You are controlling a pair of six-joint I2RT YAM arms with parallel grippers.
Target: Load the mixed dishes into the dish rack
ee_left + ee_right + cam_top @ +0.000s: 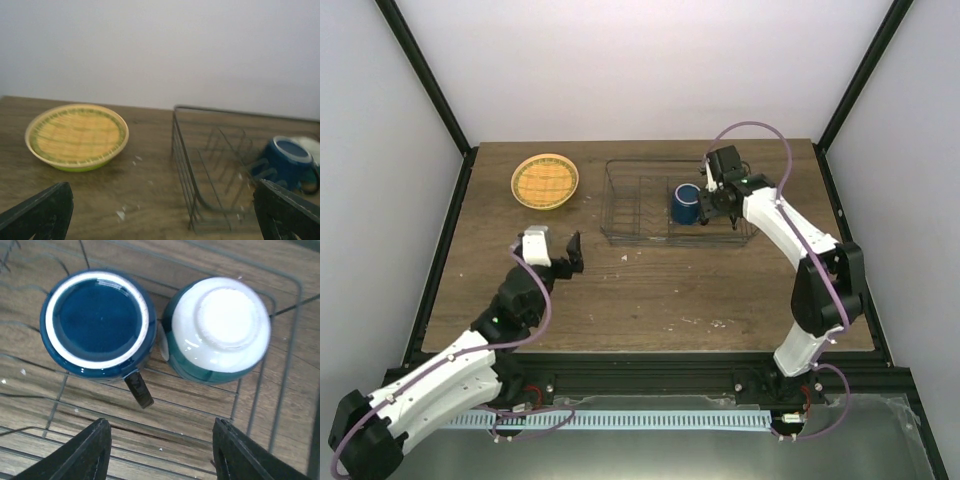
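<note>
The round yellow-orange plate (545,181) with a grid face lies on the table's far left, left of the wire dish rack (630,215). In the left wrist view the plate (76,134) shows a yellow-green underside; I cannot tell if that is a second plate. The dark blue mug (97,322) and the blue-and-white cup (217,330) stand upside down side by side inside the rack (280,390). My right gripper (160,455) hovers open and empty just above them. My left gripper (558,250) is open and empty, high over the table, facing the plate and the rack (200,165).
Small white flecks (121,215) lie on the wooden table (650,290) between the plate and the rack. Upright wire dividers (225,150) stand in the rack's left half. Black frame posts and white walls enclose the table.
</note>
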